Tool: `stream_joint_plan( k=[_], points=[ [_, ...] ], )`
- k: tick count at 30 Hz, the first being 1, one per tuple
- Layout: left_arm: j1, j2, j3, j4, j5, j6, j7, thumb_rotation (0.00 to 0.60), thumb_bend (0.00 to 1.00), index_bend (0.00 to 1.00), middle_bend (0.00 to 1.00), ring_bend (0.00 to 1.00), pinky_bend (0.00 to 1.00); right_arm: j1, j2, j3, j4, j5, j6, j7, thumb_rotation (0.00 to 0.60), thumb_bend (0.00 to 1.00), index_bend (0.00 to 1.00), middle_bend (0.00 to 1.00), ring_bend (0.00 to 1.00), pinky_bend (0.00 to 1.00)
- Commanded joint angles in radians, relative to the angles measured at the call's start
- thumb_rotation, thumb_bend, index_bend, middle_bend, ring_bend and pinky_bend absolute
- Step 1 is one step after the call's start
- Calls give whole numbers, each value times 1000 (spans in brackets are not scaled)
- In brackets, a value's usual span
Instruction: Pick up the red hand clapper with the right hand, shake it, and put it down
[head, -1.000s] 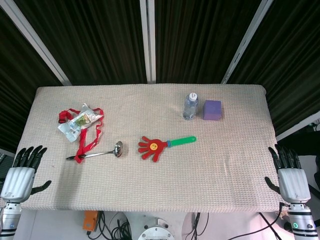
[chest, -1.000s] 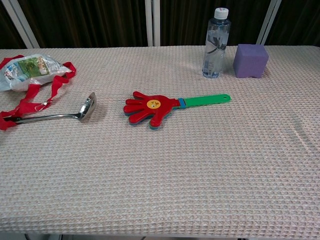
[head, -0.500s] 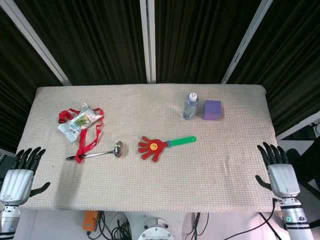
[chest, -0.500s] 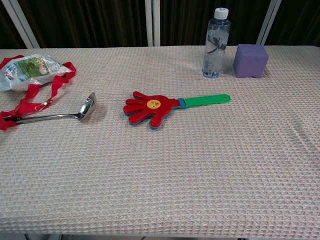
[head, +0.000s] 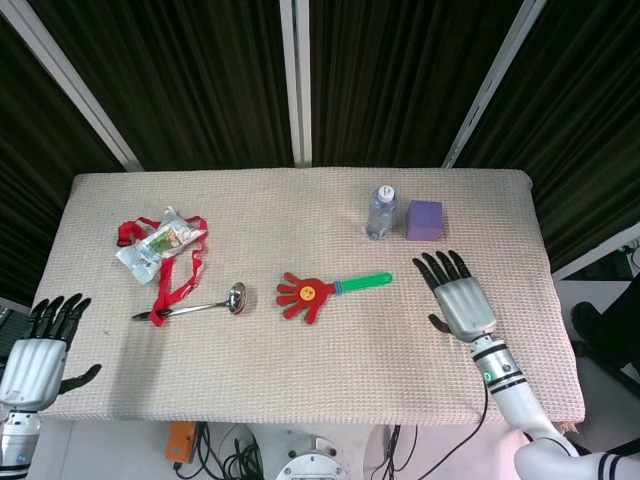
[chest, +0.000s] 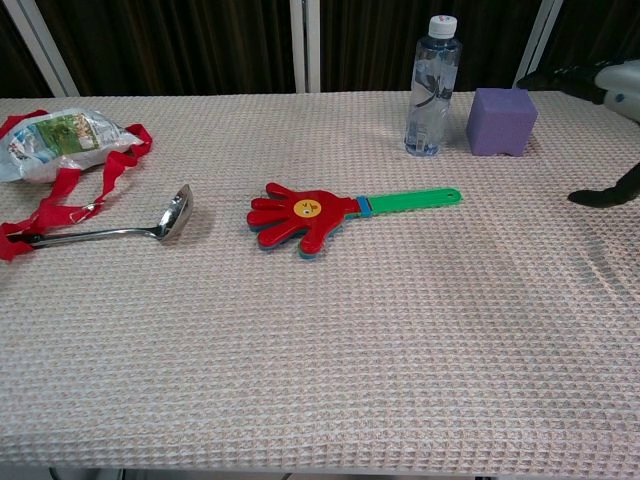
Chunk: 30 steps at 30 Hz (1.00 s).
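Note:
The red hand clapper (head: 307, 295) (chest: 300, 214) lies flat mid-table, its green handle (head: 364, 282) (chest: 410, 200) pointing right. My right hand (head: 457, 294) hovers over the table to the right of the handle, fingers spread, holding nothing; only its fingertips (chest: 596, 82) show at the right edge of the chest view. My left hand (head: 38, 345) stays off the table's front-left corner, fingers apart and empty.
A water bottle (head: 380, 212) (chest: 432, 86) and a purple cube (head: 424, 220) (chest: 501, 122) stand behind the clapper's handle. A metal ladle (head: 195, 305) (chest: 110, 230) and a snack packet with red ribbon (head: 160, 245) (chest: 62, 140) lie at the left.
My right hand has moved from beside the table's right edge inward over the cloth toward the clapper handle. The left hand and all objects are where they were.

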Motion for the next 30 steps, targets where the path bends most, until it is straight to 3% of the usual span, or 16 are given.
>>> stream_joint_plan(
  k=[1, 11, 20, 30],
  points=[
    [1, -3, 4, 7, 7, 3, -5, 600, 119, 75, 49, 0, 0, 124, -160, 64, 63, 154, -77, -151, 600, 136, 42, 74, 0, 0],
    [3, 15, 6, 20, -3, -4, -52, 600, 121, 76, 49, 0, 0, 263, -384, 99, 235, 299, -103, -211, 600, 130, 143, 73, 0, 0],
    [4, 18, 0, 32, -1, 6, -64, 600, 121, 75, 49, 0, 0, 344, -512, 131, 379, 352, -85, -209, 600, 187, 250, 96, 0, 0],
    [6, 30, -6, 46, -15, 8, -88, 600, 122, 76, 49, 0, 0, 400, -609, 139, 506, 389, -104, -188, 600, 216, 295, 105, 0, 0]
  ],
)
